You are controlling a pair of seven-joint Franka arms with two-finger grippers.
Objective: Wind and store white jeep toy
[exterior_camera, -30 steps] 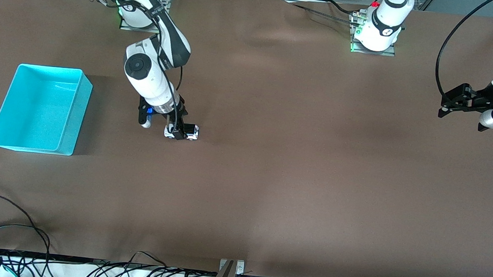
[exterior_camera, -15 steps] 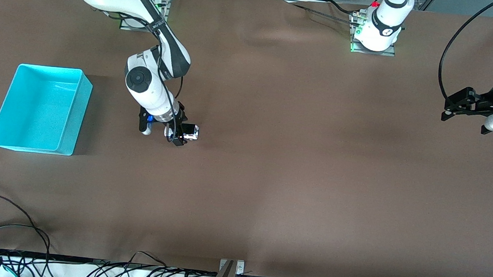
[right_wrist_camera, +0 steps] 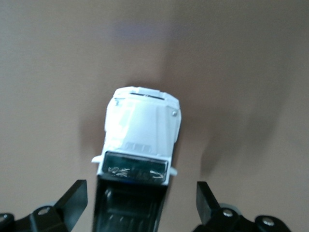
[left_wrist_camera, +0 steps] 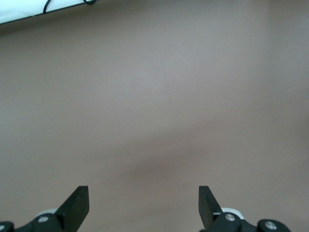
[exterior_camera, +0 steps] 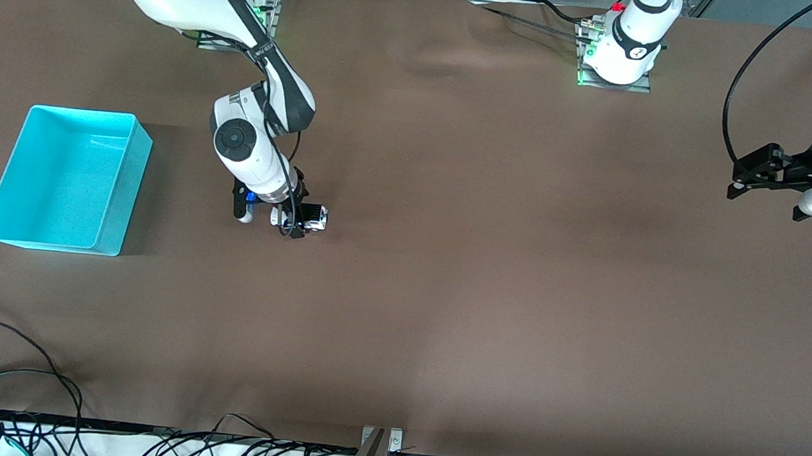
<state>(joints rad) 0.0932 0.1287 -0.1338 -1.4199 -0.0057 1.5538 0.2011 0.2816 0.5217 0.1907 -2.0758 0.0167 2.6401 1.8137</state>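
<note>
The white jeep toy (exterior_camera: 315, 216), tiny and black-roofed, stands on the brown table, toward the right arm's end. My right gripper (exterior_camera: 292, 223) is down around it and open. In the right wrist view the jeep (right_wrist_camera: 141, 130) has its white hood pointing away. Its black roof lies between the two fingers of the right gripper (right_wrist_camera: 140, 193), with a gap on each side. My left gripper (exterior_camera: 742, 179) hangs over the left arm's end of the table, waiting. In the left wrist view the left gripper (left_wrist_camera: 143, 198) is open, with only bare table between its fingers.
A turquoise bin (exterior_camera: 82, 112) sits toward the right arm's end of the table, past the jeep. Loose black cables (exterior_camera: 15, 400) run along the table edge nearest the front camera. A metal bracket (exterior_camera: 382, 440) sticks up at the middle of that edge.
The right arm has shifted and dropped lower, bringing its open fingers down around the jeep. The left gripper drifted slightly toward its end of the table, then held still.
</note>
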